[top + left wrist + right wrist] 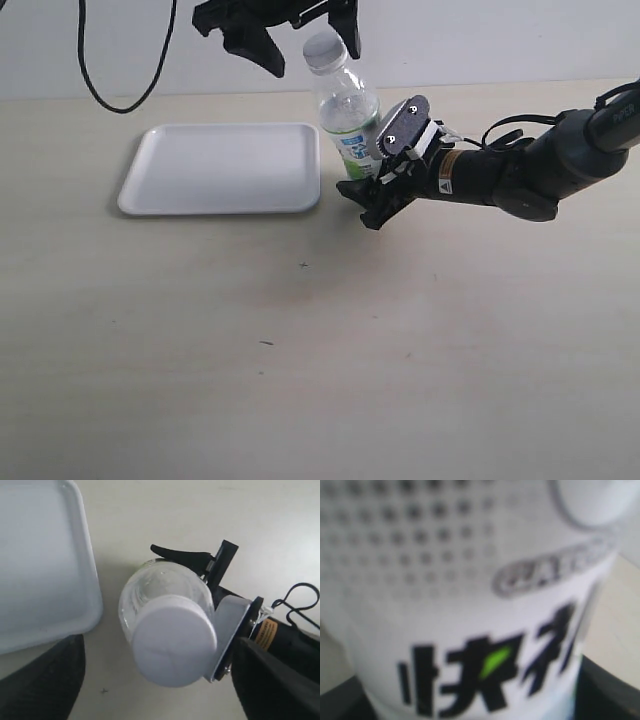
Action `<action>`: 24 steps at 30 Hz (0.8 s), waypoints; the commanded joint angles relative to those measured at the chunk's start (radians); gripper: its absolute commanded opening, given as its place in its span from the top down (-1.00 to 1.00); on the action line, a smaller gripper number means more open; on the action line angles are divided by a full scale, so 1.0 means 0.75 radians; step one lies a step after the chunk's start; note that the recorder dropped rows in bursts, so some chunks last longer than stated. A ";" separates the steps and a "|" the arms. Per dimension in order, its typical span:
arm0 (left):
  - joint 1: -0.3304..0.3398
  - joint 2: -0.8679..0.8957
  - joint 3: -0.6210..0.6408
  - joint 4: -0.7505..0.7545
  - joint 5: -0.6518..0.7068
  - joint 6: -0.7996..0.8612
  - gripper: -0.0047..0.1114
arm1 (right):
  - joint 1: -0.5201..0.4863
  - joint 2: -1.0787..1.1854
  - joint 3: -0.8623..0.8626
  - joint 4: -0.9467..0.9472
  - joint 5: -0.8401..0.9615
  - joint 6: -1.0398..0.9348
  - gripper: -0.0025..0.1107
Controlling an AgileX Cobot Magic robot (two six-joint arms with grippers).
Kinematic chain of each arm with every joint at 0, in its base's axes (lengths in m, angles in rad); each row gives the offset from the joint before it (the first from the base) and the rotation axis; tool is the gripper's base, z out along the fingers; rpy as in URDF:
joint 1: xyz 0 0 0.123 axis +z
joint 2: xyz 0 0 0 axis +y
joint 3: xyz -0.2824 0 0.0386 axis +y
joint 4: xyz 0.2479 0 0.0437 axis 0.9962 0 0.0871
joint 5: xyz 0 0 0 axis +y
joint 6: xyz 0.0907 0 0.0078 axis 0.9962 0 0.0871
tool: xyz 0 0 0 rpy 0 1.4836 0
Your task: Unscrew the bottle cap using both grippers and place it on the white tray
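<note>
**Exterior view.** A slim clear plastic bottle [347,112] with a white, blue and green label [355,145] leans with its top toward the left of the view. It is just beside the right-hand edge of the shallow white tray [225,170], a rounded-corner rectangle with a raised rim lying on the pale table [300,350]. The small round white plastic bottle cap [322,50] sits on the bottle's neck. The all-black left gripper [315,58] hangs above with its jaws spread, one finger on either side of the cap and neither seen to touch it. A black cable [122,110] loops down at upper left. The right gripper [364,203], dark with a grey screwed plate [403,125] and white parts, reaches in from the right. It pinches the lower body of the bottle across the label (the base is hidden behind its fingers, so contact with the table cannot be told).

**Left wrist view.** The bottle cap [172,640] is seen from above, with the clear shoulder of the bottle [150,587] beneath it. The left gripper's fingers [45,680] are blurred and well apart at either side. The white tray [45,570] lies near, and the grey screwed plate [231,630] is against the bottle.

**Right wrist view.** The label [485,605], blurred, fills the picture with dark characters and a green leaf mark. The right gripper's dark fingers [607,690] flank it.
</note>
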 commanded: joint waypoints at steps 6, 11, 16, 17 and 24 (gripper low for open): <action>0.003 -0.044 -0.004 0.019 -0.193 0.662 -0.41 | 0.003 -0.011 -0.001 -0.004 0.030 -0.001 0.96; 0.003 -0.046 -0.004 0.019 -0.210 1.142 -0.41 | 0.003 -0.011 -0.001 -0.022 0.036 -0.001 0.96; 0.003 -0.046 -0.004 -0.010 -0.117 1.527 -0.41 | 0.003 -0.011 -0.001 -0.022 0.036 -0.001 0.96; 0.003 -0.046 -0.004 -0.025 -0.096 1.575 -0.41 | 0.003 -0.011 -0.001 -0.022 0.036 -0.001 0.96; 0.003 -0.046 -0.004 -0.092 -0.026 1.700 -0.41 | 0.003 -0.011 -0.001 -0.022 0.036 -0.004 0.96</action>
